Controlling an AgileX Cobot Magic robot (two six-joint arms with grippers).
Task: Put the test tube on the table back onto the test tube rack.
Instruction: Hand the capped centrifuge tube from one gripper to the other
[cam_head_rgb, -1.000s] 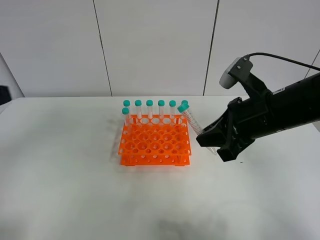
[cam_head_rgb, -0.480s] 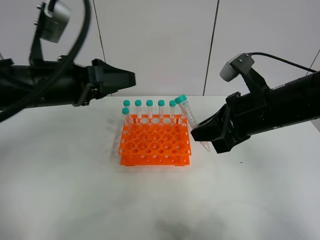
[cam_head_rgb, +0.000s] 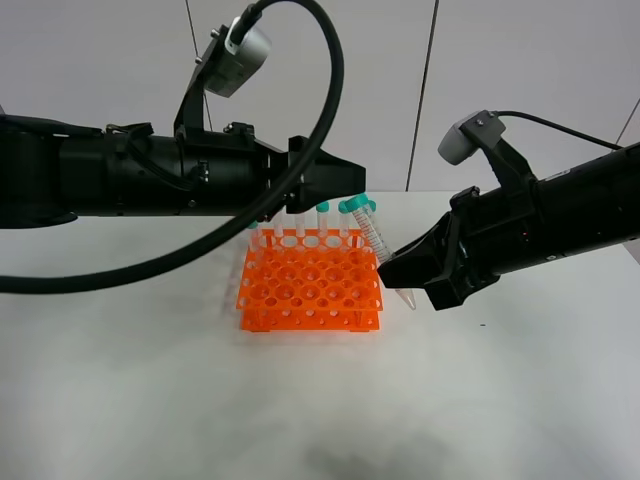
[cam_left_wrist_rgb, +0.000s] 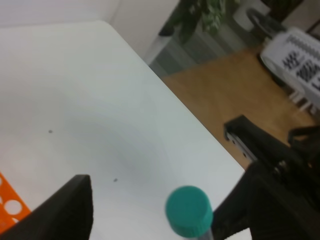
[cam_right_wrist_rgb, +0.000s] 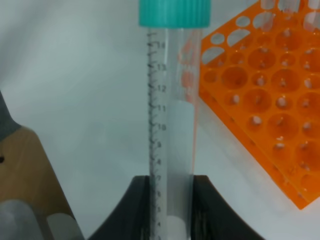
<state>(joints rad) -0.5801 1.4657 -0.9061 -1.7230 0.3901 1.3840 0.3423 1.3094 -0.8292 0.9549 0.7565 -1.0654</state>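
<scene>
Just off the right side of the test tube rack, my right claw is clamped on the test tube, gripping its lower part. From the high camera the tube leans, its teal cap tipped up toward the far left. Its tapered tip points down at the tabletop just right of the rack, and I cannot tell whether the tip touches.

My right wrist camera gives what the high one cannot. Black graduation marks run up the clear wall, and both fingers press against the tube's sides, with the rack's round holes close beside it.

My left claw reaches in from the left above the rack's far row. Other teal-capped tubes stand there, partly hidden behind the arm. Its wrist camera shows the jaws spread apart with nothing gripped and the held tube's cap showing between them. It also shows a wooden floor beyond the tabletop's edge.
</scene>
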